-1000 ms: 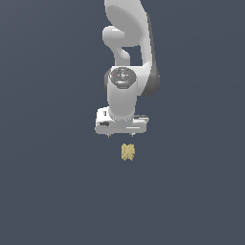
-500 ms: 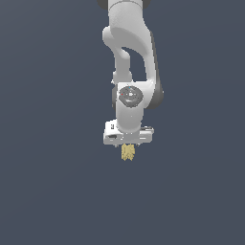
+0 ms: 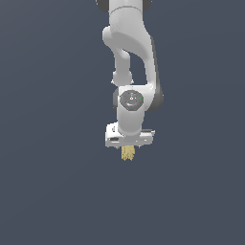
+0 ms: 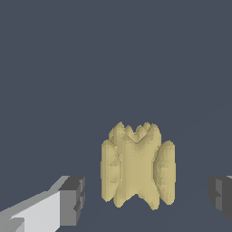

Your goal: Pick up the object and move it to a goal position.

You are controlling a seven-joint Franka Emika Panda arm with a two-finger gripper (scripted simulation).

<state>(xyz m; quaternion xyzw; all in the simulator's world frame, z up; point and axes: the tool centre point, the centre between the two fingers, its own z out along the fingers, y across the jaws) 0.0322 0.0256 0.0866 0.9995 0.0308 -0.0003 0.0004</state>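
Note:
The object (image 3: 127, 152) is a small pale yellow-tan lumpy thing with ridged sides, lying on the dark grey floor. In the exterior view the white gripper (image 3: 128, 147) sits right over it and hides its upper part. In the wrist view the object (image 4: 137, 166) lies between the two dark-tipped fingers (image 4: 72, 200), with a gap on each side. The gripper (image 4: 147, 197) is open and touches nothing.
The white arm (image 3: 131, 57) reaches down from the top of the exterior view. The plain dark grey floor (image 3: 52, 182) surrounds the object on all sides. No other objects show.
The gripper has come down and toward the exterior view's right, from above and beside the object to directly over it. The object has not moved.

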